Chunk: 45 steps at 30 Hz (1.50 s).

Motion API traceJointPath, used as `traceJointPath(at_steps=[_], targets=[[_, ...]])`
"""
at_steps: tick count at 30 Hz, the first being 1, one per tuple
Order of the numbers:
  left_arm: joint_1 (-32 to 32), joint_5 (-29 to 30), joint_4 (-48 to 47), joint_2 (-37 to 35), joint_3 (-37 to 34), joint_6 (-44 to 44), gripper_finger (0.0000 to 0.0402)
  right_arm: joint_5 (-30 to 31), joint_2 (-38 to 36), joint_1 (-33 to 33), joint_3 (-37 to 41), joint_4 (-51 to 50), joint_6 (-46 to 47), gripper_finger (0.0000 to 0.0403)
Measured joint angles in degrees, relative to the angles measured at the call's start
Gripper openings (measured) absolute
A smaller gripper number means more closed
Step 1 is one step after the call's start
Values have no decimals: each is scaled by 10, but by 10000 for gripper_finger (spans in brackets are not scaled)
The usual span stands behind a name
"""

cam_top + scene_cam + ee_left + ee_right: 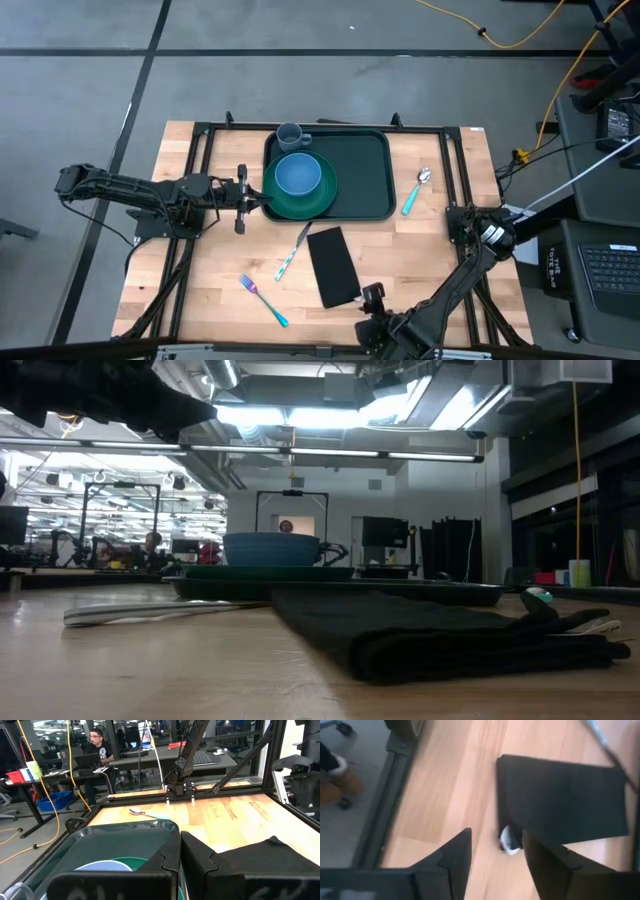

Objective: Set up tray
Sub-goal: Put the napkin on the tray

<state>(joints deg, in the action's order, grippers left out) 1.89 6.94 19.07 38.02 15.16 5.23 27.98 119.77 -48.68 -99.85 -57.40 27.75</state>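
Note:
The dark green tray (362, 170) lies at the table's far middle. A round green plate (318, 202) sits on the tray's left part, and a blue bowl (297, 175) stands on the plate. A grey mug (290, 135) stands in the tray's far left corner. My left gripper (262, 200) is shut, level with the table, with its tips high above the plate's left rim (131, 862). My right gripper (372, 296) is open and hovers low by the near right corner of the black napkin (332, 265), touching nothing (497, 836). My left gripper comes level from the table's left, and its shut fingertips (170, 854) hover well above the green plate's left rim (267, 200). The fingers do not touch the rim.
A teal-handled spoon (417, 190) lies right of the tray. A knife (292, 252) lies left of the napkin and a fork (262, 298) nearer the near edge. The black frame rails (455, 170) flank the table. A person sits at a desk (97, 742) beyond the table.

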Motion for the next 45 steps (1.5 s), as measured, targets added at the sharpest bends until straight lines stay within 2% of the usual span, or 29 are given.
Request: traceJointPath(at_steps=[7, 24, 32, 38, 45], targets=[[0, 0, 0, 0, 0, 0, 7, 24, 8, 7, 0, -4, -13, 210], [0, 0, 0, 0, 0, 0, 4, 26, 91, 44, 0, -8, -77, 211], [0, 0, 0, 0, 0, 0, 7, 24, 107, 54, 0, -4, -90, 211], [0, 0, 0, 0, 0, 0, 6, -5, 114, 62, 0, -7, -87, 211], [0, -6, 0, 0, 0, 0, 4, -11, 114, 62, 0, -30, -86, 211]])
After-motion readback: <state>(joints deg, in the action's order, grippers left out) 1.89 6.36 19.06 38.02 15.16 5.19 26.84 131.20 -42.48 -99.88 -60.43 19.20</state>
